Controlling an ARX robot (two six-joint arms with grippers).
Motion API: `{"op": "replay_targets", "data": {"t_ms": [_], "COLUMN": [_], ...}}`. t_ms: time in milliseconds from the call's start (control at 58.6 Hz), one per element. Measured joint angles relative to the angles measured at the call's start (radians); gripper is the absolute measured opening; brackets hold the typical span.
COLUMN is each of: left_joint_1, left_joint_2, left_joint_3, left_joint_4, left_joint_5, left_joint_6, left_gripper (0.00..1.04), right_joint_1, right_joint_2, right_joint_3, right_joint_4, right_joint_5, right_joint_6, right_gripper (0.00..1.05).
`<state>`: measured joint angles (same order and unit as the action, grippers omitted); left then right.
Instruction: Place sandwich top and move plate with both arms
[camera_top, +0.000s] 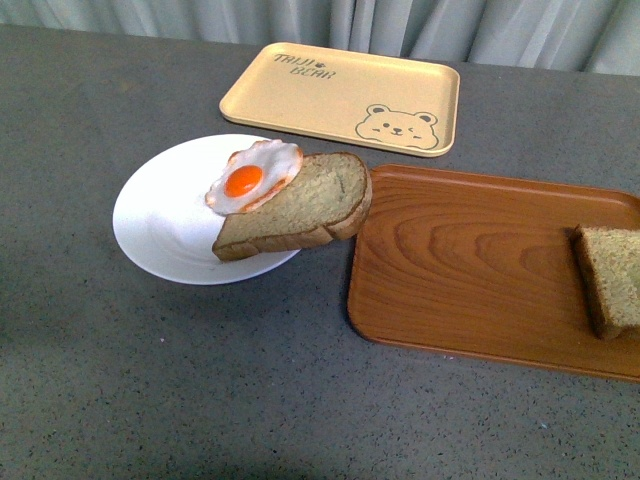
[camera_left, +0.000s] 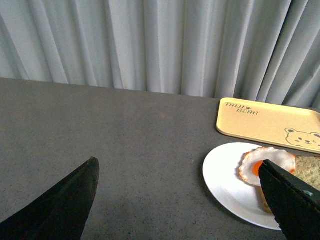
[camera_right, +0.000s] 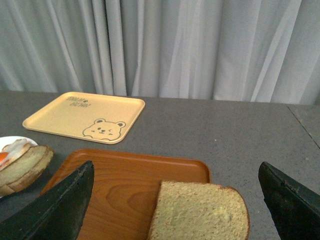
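The sandwich top (camera_top: 610, 278) is a brown speckled bread slice lying on the right end of the wooden tray (camera_top: 470, 270). In the right wrist view the slice (camera_right: 200, 210) lies between my right gripper's (camera_right: 177, 200) wide-open jaws, which are above it and empty. The white plate (camera_top: 160, 225) holds a paler slice (camera_top: 300, 205) with a fried egg (camera_top: 252, 176); that slice overhangs the plate's right rim. My left gripper (camera_left: 180, 200) is open and empty over bare table, with the plate (camera_left: 225, 175) beside one finger (camera_left: 292, 202). Neither arm shows in the front view.
A pale-yellow bear-print tray (camera_top: 345, 98) lies at the back of the grey table, beyond the plate and the wooden tray. Grey curtains hang behind the table. Open tabletop lies left of and in front of the plate.
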<state>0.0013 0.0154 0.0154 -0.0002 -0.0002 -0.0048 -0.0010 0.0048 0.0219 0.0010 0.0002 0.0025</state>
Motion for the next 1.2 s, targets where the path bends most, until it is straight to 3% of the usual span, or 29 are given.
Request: {"op": "replay_targets", "data": {"t_ms": [837,905,939,1042,1195], "left_joint_1": [0.000,0.000,0.000,0.000,0.000], "left_joint_2": [0.000,0.000,0.000,0.000,0.000], "left_joint_3": [0.000,0.000,0.000,0.000,0.000], "left_joint_4": [0.000,0.000,0.000,0.000,0.000], "left_joint_5": [0.000,0.000,0.000,0.000,0.000], "left_joint_6": [0.000,0.000,0.000,0.000,0.000], "left_gripper": [0.96,0.96,0.96,0.96,0.96], "right_joint_1": [-0.001,-0.058,-0.138,-0.418,-0.508], "right_joint_2": [0.005,0.121,0.265,0.774,1.203], "right_joint_3": [0.003,0.068,0.114,0.248,0.356], "right_joint_4": [-0.006,-0.157,-0.167,0.091,0.281], "right_joint_5": [0.000,-0.068,-0.120,-0.277,-0.327], "right_joint_6": [0.000,-0.015,-0.029,-0.039,-0.034], "right_gripper": [0.96,0.96,0.96,0.96,0.96]}}
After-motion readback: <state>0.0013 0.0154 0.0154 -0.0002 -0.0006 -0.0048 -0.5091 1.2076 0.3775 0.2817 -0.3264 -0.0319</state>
